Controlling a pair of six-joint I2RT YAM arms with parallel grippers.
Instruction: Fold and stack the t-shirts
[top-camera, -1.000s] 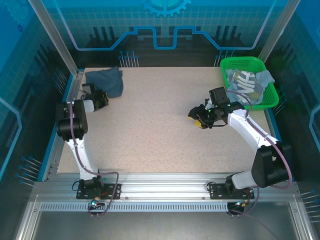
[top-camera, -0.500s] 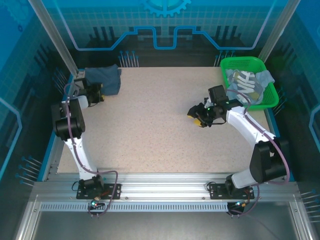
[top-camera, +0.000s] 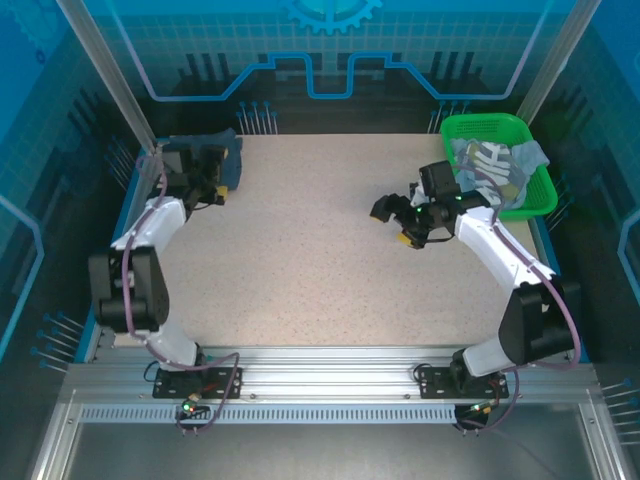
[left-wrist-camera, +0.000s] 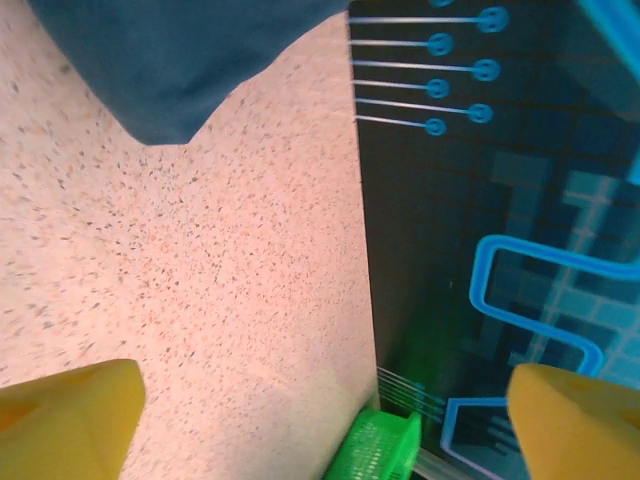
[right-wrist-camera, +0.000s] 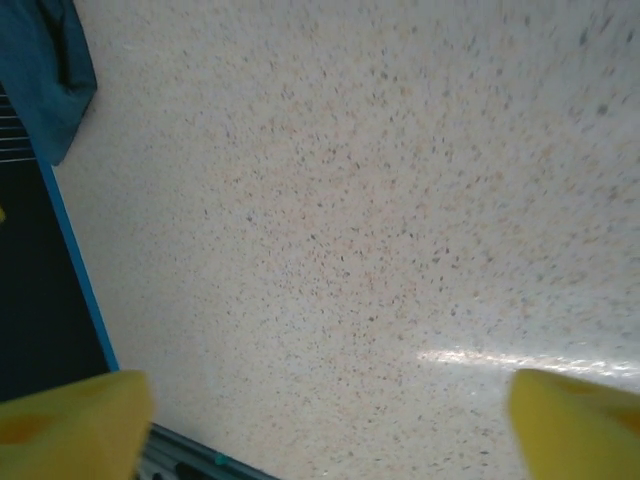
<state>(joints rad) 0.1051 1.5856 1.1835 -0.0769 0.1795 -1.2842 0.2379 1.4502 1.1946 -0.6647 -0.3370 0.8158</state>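
Dark slate-blue t-shirt (top-camera: 232, 160) folded at far-left corner; rumpled white-lettered grey-blue t-shirt (top-camera: 487, 160) inside green basket (top-camera: 485, 122).

Speckled table (right-wrist-camera: 350, 200), slate-blue t-shirt (right-wrist-camera: 45, 70) top-left — jaws spread wide

Dark shirt (top-camera: 232, 160): your left hand (top-camera: 212, 180) covers its near part at the far left corner of the bench (top-camera: 300, 260), so you cannot judge its fold. The left wrist view's top edge cuts it to one rounded lobe, and the right wrist view's corner cuts it to a scrap.
Lettered shirt (top-camera: 483, 160): it lies crumpled in the basket (top-camera: 495, 122), with lettering too broken for you to read.
Right arm (top-camera: 480, 225): it crosses the basket's near left corner and hides what lies there.
Pale fabric (top-camera: 530, 155): you cannot tell whether it is a separate shirt.
Left fingertips (left-wrist-camera: 65, 420): cut off by the bottom edge.
Right fingertips (right-wrist-camera: 70, 420): cut off the same way.
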